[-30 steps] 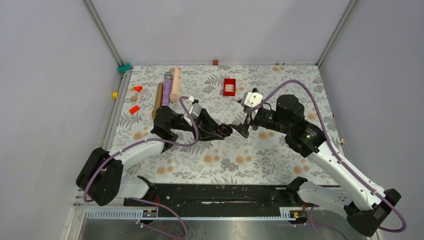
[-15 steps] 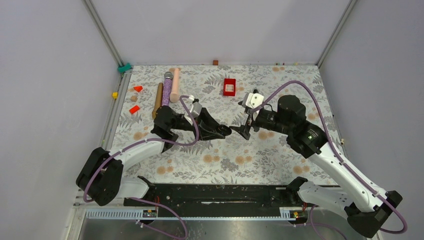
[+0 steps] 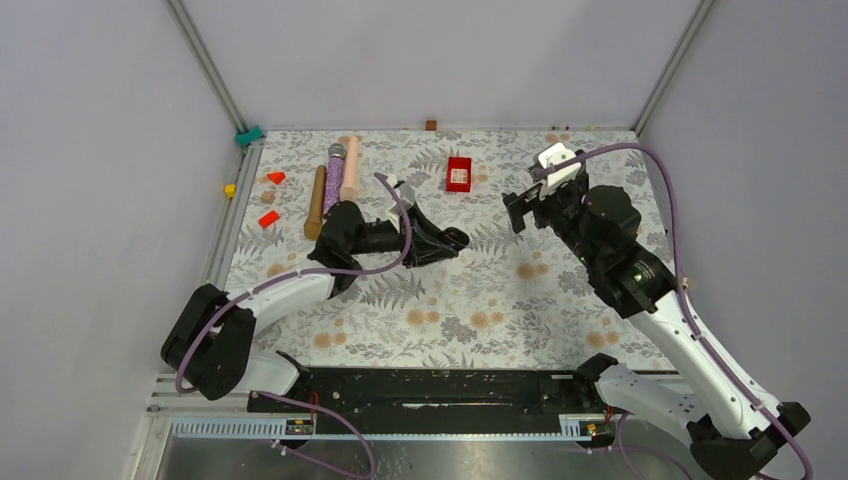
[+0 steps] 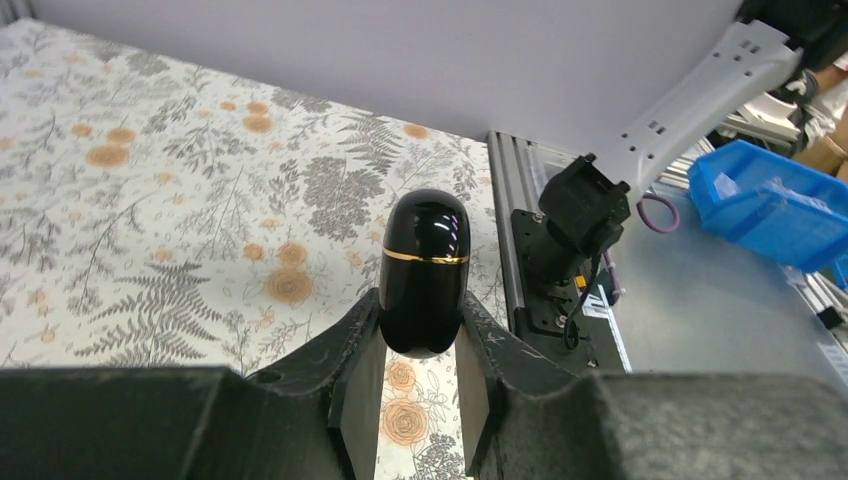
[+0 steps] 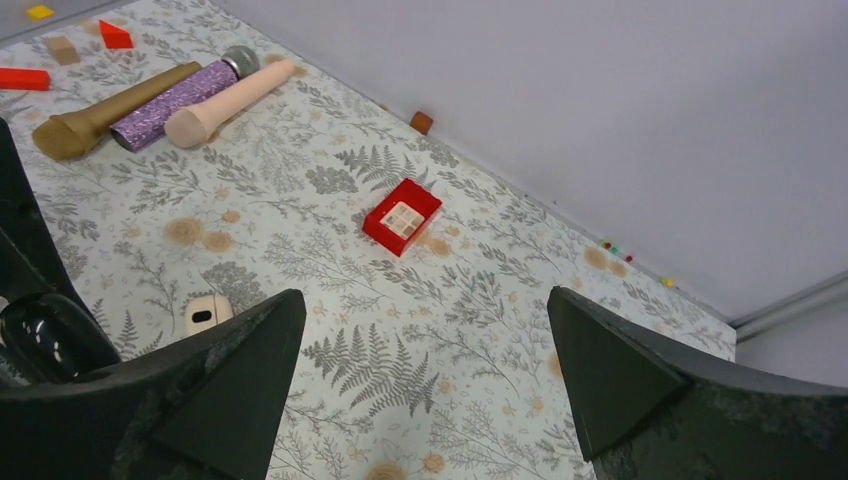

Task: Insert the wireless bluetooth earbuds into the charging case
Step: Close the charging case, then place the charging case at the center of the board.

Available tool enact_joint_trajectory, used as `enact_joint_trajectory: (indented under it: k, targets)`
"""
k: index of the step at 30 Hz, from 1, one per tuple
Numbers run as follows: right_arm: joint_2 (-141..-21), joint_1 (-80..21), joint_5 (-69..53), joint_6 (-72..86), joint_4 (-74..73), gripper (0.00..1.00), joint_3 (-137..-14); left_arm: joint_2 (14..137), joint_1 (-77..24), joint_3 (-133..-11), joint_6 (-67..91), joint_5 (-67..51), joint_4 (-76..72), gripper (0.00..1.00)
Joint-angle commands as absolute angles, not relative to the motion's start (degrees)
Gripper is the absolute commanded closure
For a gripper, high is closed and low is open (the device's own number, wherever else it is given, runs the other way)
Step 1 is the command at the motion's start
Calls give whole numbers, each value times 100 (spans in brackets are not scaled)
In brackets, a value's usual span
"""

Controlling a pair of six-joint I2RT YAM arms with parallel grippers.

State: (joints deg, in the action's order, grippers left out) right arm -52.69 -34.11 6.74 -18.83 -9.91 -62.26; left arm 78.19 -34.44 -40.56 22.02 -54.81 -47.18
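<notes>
L gripper (image 4: 422,320) clamped on a glossy black egg-shaped charging case w/ gold band (image 4: 424,262) – rounded end sticks out past the fingertips, over the floral-print mat (image 4: 150,200). R gripper (image 5: 425,300) – jaws wide apart, nothing btwn them. Small whitish pebble-like case (image 5: 208,313) lies on the mat near the L arm; red rectangular block (image 5: 402,217) sits farther back.

left gripper (image 4: 421,330) is covering black case (image 4: 425,240) bottom; specks (image 5: 612,246) right of red block (image 5: 402,217) are rendering too tiny.

black, gold-banded case (image 4: 424,290) — grey-and-orange floral cloth (image 4: 150,180) — red box (image 5: 402,217)
</notes>
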Motion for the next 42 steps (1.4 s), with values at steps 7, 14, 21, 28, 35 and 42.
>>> enact_joint_trajectory:
  k: [7, 14, 21, 28, 35, 42]
  targets:
    - [-4744, -3316, 1243, -1988, -611, 1, -5693, 8296, -3410, -4834, 2487, -4325, -3737, 100]
    - [-4563, -3111, 1633, -1972, 158, 0, -5139, 8928, -3423, -5413, 2619, -4227, -3137, 100]
    - [-4509, -2886, 1660, -1881, 362, 1, -4951, 9741, -3429, -6261, 2682, -4453, -2492, 100]
    - [-4619, -2671, 1608, -1897, 530, 1, -4773, 10628, -3428, -7405, 2488, -4664, -1381, 100]
    - [-4602, -2593, 1625, -2011, 672, 0, -4679, 11659, -3432, -8021, 3531, -4719, -1652, 96]
    - [-4619, -2596, 1562, -2017, 705, 1, -4626, 12436, -3458, -8417, 4173, -4589, -1928, 94]
